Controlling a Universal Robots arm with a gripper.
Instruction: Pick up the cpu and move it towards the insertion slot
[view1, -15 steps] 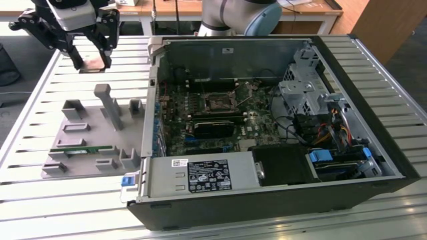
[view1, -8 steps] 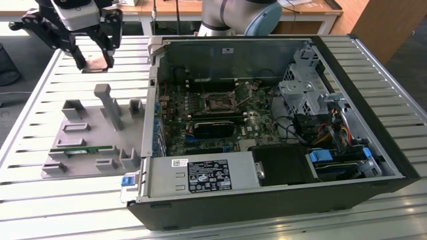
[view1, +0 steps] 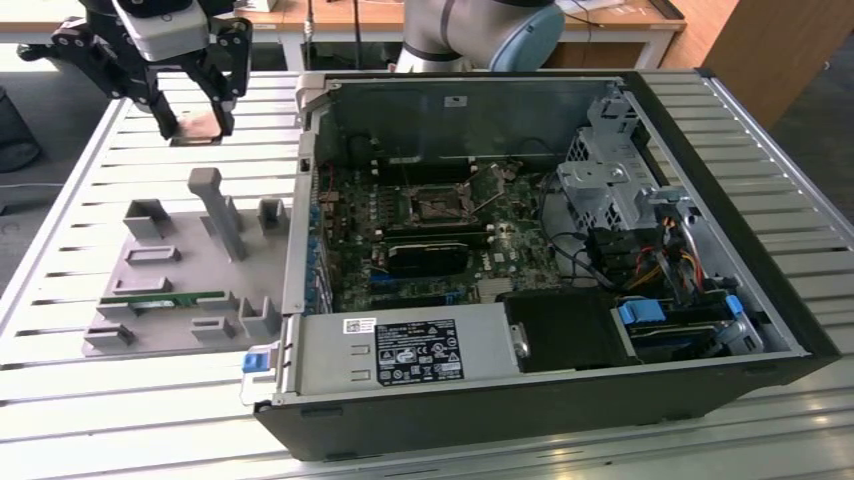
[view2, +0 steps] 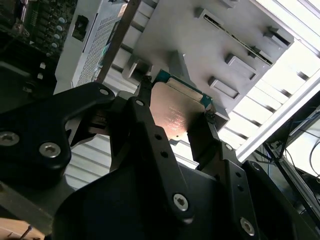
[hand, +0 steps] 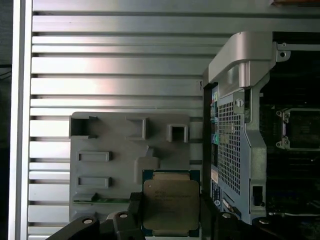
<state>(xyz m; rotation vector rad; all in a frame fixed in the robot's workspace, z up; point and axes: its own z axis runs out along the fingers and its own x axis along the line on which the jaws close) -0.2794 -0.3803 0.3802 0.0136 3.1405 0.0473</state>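
Cpu (hand: 170, 205) is sitting clamped between our gripper (hand: 167, 212) fingers (view2: 145, 125), silvery top facing the first wrist camera, green rim showing at its edges. In the second wrist view the cpu (view2: 176, 112) is flat between the two black fingers, one on each opposite edge, so we are reading the pincer as closed on the chip.

In the exterior view the gripper (view1: 194, 125) is hanging at the far left of the scene, above the slatted table (view1: 80, 200), well apart from the insertion slot (view1: 437, 207). The slot is lying in the middle of the motherboard inside the open computer case (view1: 534, 260), shiny frame around a dark centre. In the first wrist view the insertion slot (hand: 299, 129) is appearing past the case wall.

Below the chip we are seeing the grey parts tray (hand: 115, 150), with the green memory stick (view1: 154, 298) lying in it toward its near side.

Judging the step: chip is lifted, transfer toward the case is barely started. To do it well, we are wanting to keep the chip level, hold the grip on the edges only, clear the raised case wall (view1: 310, 150) with margin, and line the chip square with the socket frame before coming down over it.
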